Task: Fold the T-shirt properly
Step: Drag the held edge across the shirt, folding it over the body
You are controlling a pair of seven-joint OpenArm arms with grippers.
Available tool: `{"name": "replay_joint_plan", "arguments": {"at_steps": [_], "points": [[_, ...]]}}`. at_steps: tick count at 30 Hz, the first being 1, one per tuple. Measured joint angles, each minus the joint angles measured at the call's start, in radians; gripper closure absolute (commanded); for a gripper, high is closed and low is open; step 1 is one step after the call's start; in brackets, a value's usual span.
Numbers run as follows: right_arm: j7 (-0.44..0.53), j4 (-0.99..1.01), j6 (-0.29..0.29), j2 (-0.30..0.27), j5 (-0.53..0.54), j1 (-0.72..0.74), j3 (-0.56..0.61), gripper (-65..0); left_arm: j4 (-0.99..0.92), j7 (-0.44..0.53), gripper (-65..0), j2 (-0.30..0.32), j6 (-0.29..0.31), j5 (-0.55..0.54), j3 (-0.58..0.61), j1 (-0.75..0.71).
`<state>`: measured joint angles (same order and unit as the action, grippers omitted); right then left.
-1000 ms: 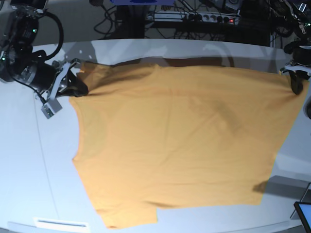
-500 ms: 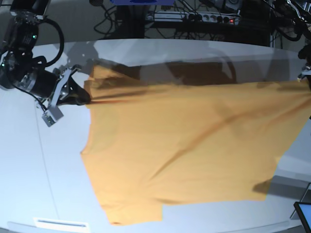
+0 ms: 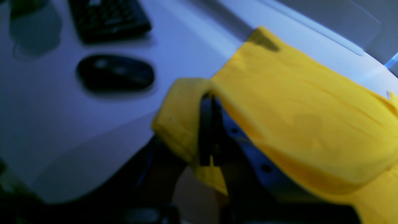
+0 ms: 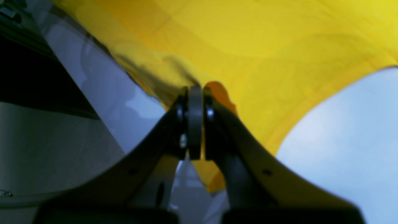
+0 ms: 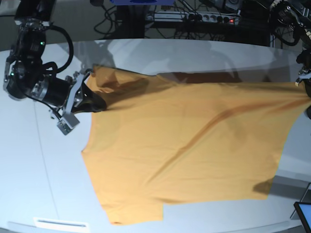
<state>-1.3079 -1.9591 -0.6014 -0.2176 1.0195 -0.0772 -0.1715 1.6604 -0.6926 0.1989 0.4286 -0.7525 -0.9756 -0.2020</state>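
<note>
A pale grey-white table (image 5: 29,184) carries the orange-yellow T-shirt (image 5: 184,155), spread across its middle and right. A white strip (image 5: 60,224) lies at its near left edge.

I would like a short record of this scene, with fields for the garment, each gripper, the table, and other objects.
garment: T-shirt, orange-yellow, spread out, far edge lifted
left gripper: shut on a T-shirt edge
right gripper: shut on the T-shirt
table: white, T-shirt's near part lies on it
other objects: black mouse and keyboard
</note>
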Motion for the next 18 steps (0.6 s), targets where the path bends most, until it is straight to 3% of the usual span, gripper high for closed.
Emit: {"name": "replay_joint_plan", "arguments": {"at_steps": [8,18], "points": [[0.002,0.013,0.0,-0.001,-0.052,0.048,0.033,-0.3,-0.013,0.002,0.0,-0.022,0.005,0.185,0.0,0.083],[0.006,0.05,0.0,0.023,-0.056,0.098,0.037,-0.3,-0.013,-0.004,0.0,-0.016,0.008,0.21,0.001,0.142]]}}
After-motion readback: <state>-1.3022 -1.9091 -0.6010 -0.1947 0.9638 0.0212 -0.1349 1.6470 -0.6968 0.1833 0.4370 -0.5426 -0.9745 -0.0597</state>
